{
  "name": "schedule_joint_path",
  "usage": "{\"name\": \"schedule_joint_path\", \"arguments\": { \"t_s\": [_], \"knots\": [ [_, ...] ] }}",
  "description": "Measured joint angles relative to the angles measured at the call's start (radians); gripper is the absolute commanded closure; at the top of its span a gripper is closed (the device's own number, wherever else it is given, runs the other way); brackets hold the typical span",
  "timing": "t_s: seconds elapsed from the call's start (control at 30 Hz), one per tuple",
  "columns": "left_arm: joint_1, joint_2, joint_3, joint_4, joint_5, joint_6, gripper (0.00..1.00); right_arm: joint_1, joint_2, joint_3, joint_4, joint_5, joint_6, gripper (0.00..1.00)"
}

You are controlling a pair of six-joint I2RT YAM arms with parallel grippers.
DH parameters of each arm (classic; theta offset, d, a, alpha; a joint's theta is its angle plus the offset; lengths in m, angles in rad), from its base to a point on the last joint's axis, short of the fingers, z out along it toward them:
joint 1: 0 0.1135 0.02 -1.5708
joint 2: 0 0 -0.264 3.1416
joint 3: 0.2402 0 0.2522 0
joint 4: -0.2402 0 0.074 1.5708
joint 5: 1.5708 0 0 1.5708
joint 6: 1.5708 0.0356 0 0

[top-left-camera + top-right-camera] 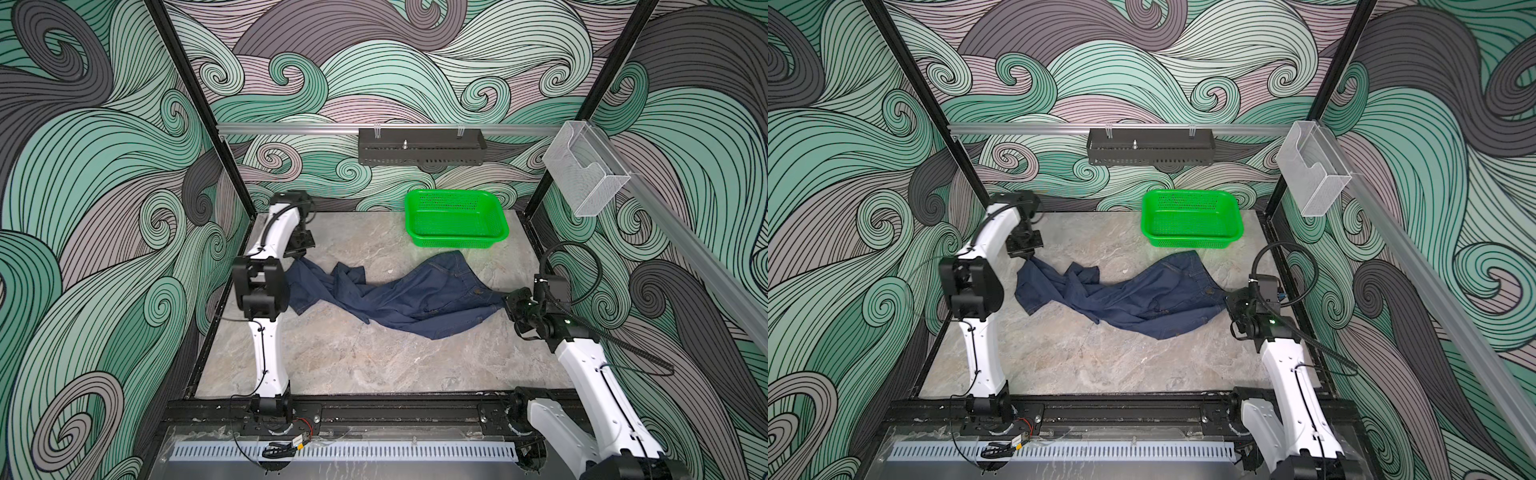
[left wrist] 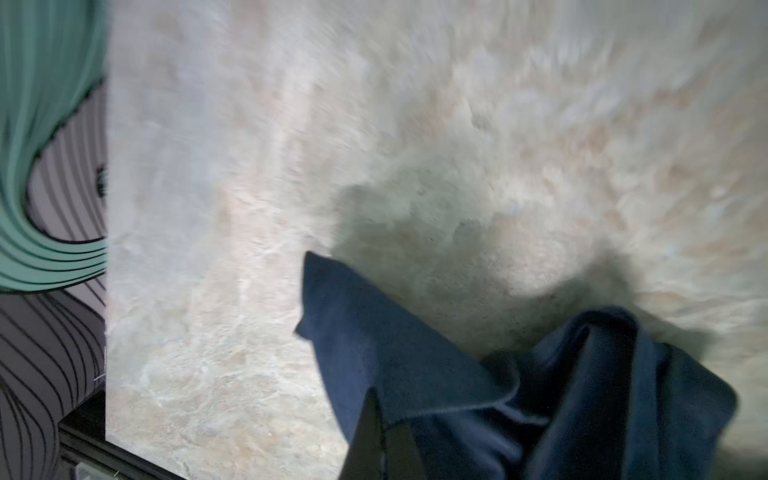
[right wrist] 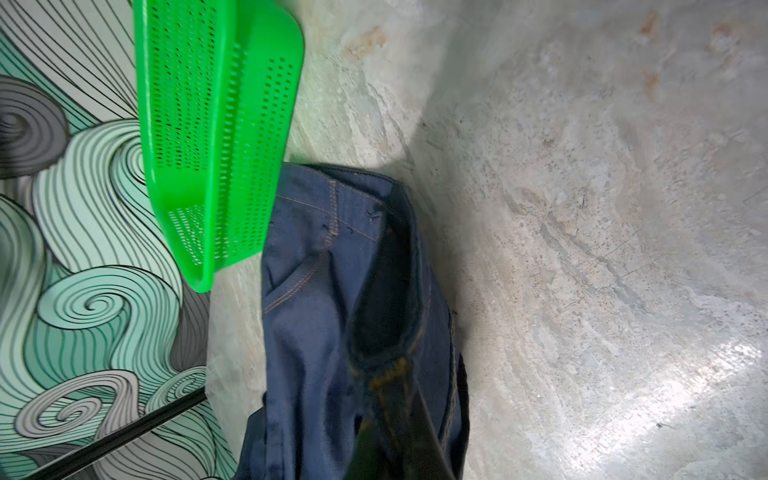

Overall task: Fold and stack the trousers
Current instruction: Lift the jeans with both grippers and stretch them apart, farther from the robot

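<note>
The trousers (image 1: 415, 299) (image 1: 1142, 299) are dark navy denim with orange-tan stitching. They lie crumpled and stretched across the middle of the marble table in both top views. My left gripper (image 1: 300, 254) (image 1: 1026, 254) is shut on the trousers at their far left end, near the left wall. In the left wrist view a fold of the blue cloth (image 2: 415, 365) is pinched between the dark fingers of that gripper (image 2: 386, 432). My right gripper (image 1: 508, 303) (image 1: 1228, 301) is shut on the trousers at their right end, by the waistband. The right wrist view shows waistband denim (image 3: 316, 291) running into its jaws (image 3: 395, 424).
A green perforated basket (image 1: 498, 226) (image 1: 1192, 240) (image 3: 216, 124) stands at the back right, just behind the waistband. A black shelf (image 1: 419, 151) hangs on the back rail. A clear plastic holder (image 1: 582, 174) hangs on the right rail. Patterned walls enclose the table on three sides.
</note>
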State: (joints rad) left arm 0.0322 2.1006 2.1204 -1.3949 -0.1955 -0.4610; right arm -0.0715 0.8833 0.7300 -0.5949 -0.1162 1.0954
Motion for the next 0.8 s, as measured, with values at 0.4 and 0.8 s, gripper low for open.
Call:
{"name": "schedule_joint_path", "arguments": {
  "t_s": [0.4, 0.8],
  "knots": [
    [0.474, -0.535, -0.266, 0.053, 0.349, -0.047, 1.0, -0.195, 0.038, 0.245, -0.101, -0.2, 0.004, 1.0],
    [0.476, -0.36, -0.35, 0.114, 0.571, -0.071, 1.0, -0.253, 0.118, 0.24, -0.151, -0.193, -0.002, 1.0]
  ]
}}
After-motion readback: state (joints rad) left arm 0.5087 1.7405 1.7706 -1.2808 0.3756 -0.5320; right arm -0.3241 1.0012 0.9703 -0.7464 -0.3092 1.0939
